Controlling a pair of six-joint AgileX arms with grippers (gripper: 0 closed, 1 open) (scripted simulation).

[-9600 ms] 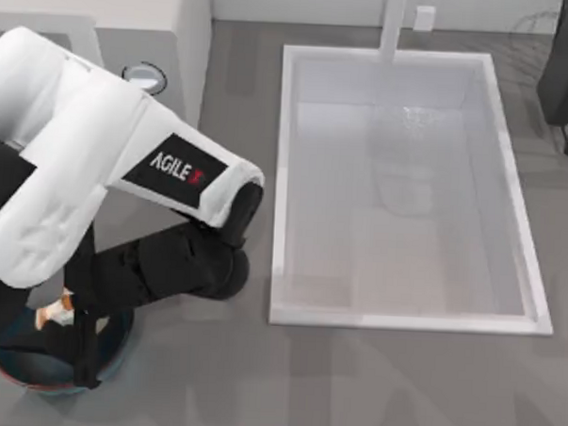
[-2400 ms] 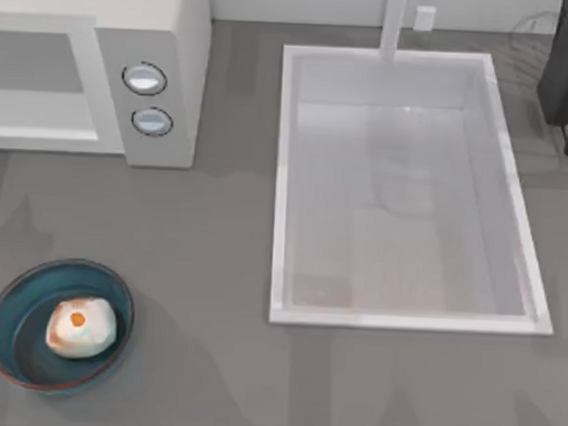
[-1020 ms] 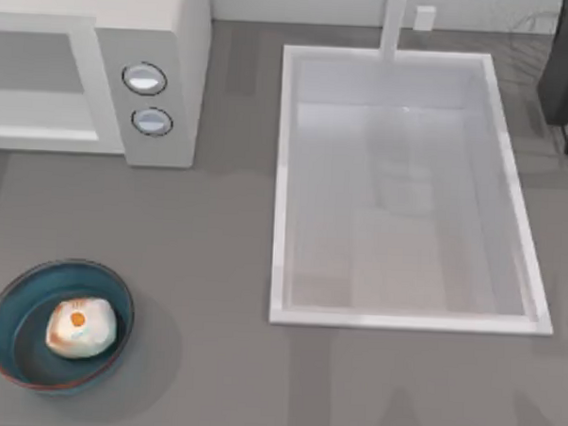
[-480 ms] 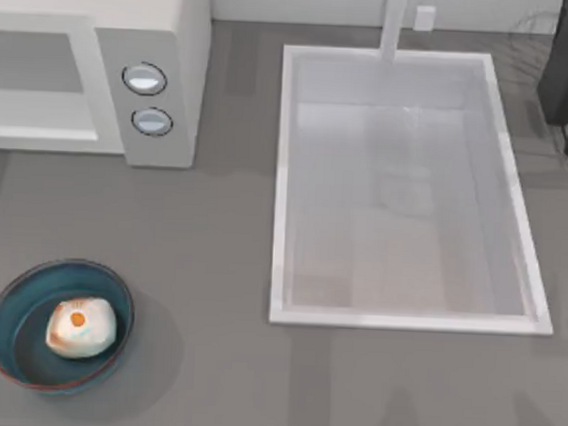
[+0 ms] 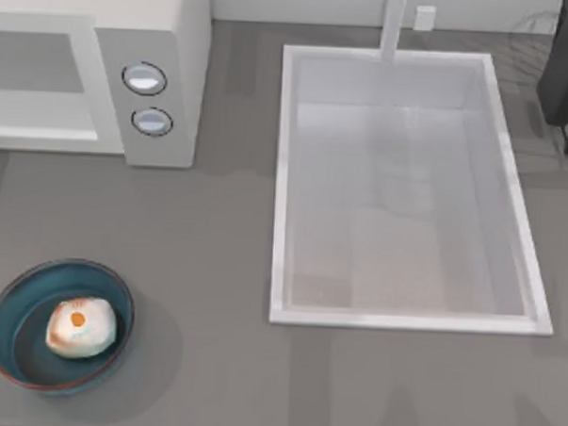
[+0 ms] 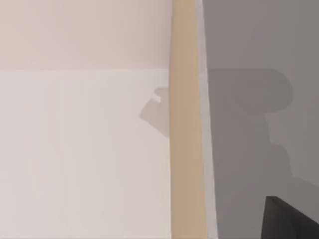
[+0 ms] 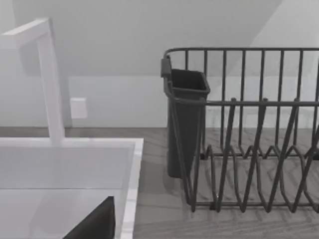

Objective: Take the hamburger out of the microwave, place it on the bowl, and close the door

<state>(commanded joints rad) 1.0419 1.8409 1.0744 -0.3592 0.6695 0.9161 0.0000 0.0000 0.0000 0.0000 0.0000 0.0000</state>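
The hamburger (image 5: 80, 327), a whitish bun with an orange spot, lies inside the teal bowl (image 5: 19, 345) at the table's front left. The off-white microwave (image 5: 169, 38) stands at the back left, two round dials (image 5: 145, 78) on its panel. Its pale cavity (image 5: 39, 89) faces the front and looks open. The door is out of view. A dark corner of my left gripper (image 6: 291, 219) shows in the left wrist view, facing a pale surface with a tan strip (image 6: 185, 124). A dark corner of my right gripper (image 7: 94, 224) shows in the right wrist view, near the sink.
A white sink (image 5: 284, 175) with a faucet (image 5: 394, 24) takes up the table's middle and right. A dark wire dish rack (image 5: 565, 74) stands at the back right. In the right wrist view it holds a dark cutlery holder (image 7: 185, 119). Bare grey counter separates bowl and sink.
9.6 s ago my left arm reached over the bowl; since then it has left the top view and the hamburger rests in the bowl. Nothing has moved in the last second.
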